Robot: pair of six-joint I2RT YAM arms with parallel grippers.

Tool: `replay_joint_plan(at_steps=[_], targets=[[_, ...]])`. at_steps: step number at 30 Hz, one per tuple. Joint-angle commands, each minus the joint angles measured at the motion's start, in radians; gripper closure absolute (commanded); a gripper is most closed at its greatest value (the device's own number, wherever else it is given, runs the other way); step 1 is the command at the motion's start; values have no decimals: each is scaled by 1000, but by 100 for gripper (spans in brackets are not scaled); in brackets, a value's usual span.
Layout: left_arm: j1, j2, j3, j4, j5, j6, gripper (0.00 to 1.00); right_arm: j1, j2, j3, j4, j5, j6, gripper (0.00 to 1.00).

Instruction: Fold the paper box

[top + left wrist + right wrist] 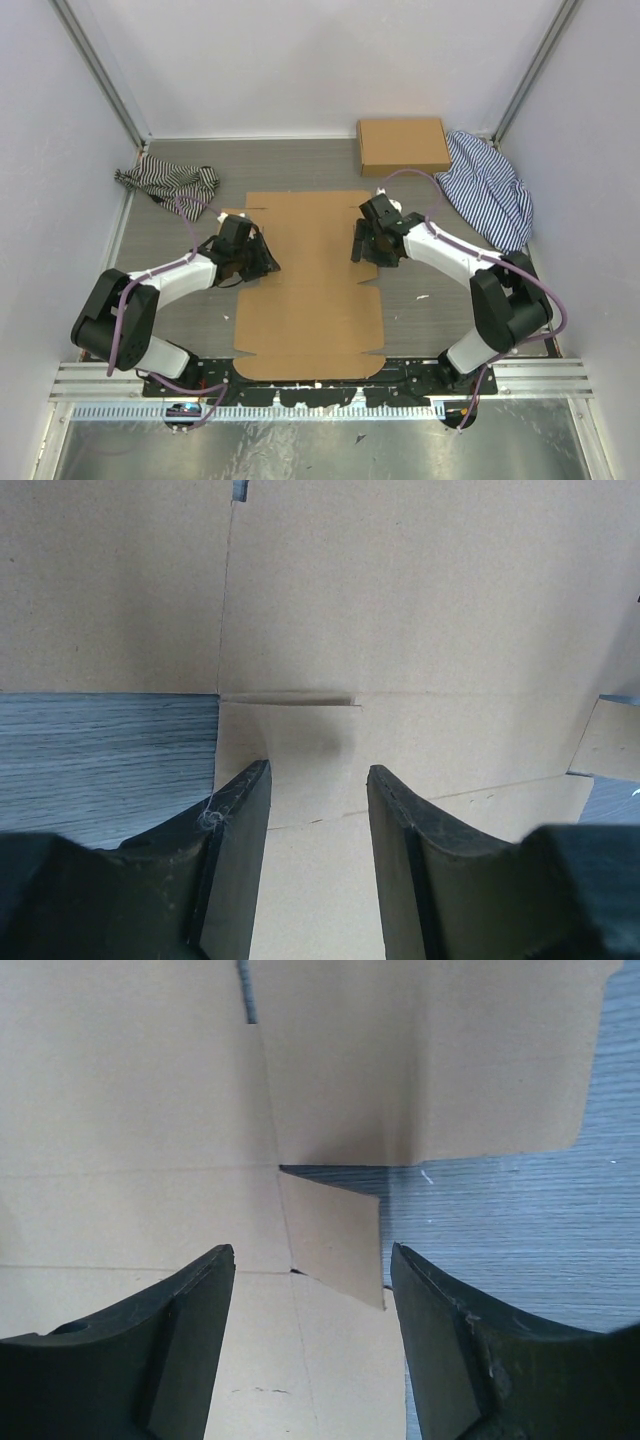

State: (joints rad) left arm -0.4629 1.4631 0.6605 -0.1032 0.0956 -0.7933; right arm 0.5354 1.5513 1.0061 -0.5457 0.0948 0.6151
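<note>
Left end effector (315, 780): spread, nothing pinched. Its two fingers (240, 830) were dull black wedges with scuffed inner faces and a wisp of pale lint on one edge.
Left end effector, position: at the 9 o'clock edge of the paper box (310, 300), tips pointing toward 3 o'clock over a short slit where crease lines met.
Right end effector (310, 1255): also spread and holding nothing, with the same dark, matte, curved pads. It hovered at the box's 3 o'clock edge, tips pointing toward 9 o'clock.
Small flap (335, 1245): a slanted brown tab just ahead of the right fingers, jutting from the box's edge over the bench. The panel at its 12 o'clock cast a shadow beneath itself.
Paper box: lay open and flat at the middle of the bench, between the two end effectors, long axis running 12 to 6 o'clock. It was plain brown cardboard, matte, die-cut with side flaps, slits, straight creases and rounded corners at the 6 o'clock end.
Bench (430, 310): grey surface with a wood-grain texture.
Left arm (175, 278): white shell, black joints, with a lilac cable (125, 330) looped along it.
Right arm (450, 255): same build.
Flapless cardboard box (403, 146): a neat brown rectangle at 1 o'clock from the paper box, apart from it.
Blue striped cloth (490, 188): crumpled fabric with fine stripes at 2 o'clock, just beside the flapless box.
Dark striped cloth (168, 182): bunched black-and-white fabric at 10 o'clock.
</note>
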Motion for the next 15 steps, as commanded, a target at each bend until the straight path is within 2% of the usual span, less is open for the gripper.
replay_joint_plan(at_steps=[1, 5, 15], targets=[[-4, -3, -2, -33, -25, 13, 49, -14, 11, -4, 8, 30, 38, 31], [-3, -4, 0, -36, -20, 12, 50, -14, 34, -7, 14, 32, 37, 30], [-4, -4, -5, -44, -19, 13, 50, 8, 18, -23, 145, -136, -13, 37]])
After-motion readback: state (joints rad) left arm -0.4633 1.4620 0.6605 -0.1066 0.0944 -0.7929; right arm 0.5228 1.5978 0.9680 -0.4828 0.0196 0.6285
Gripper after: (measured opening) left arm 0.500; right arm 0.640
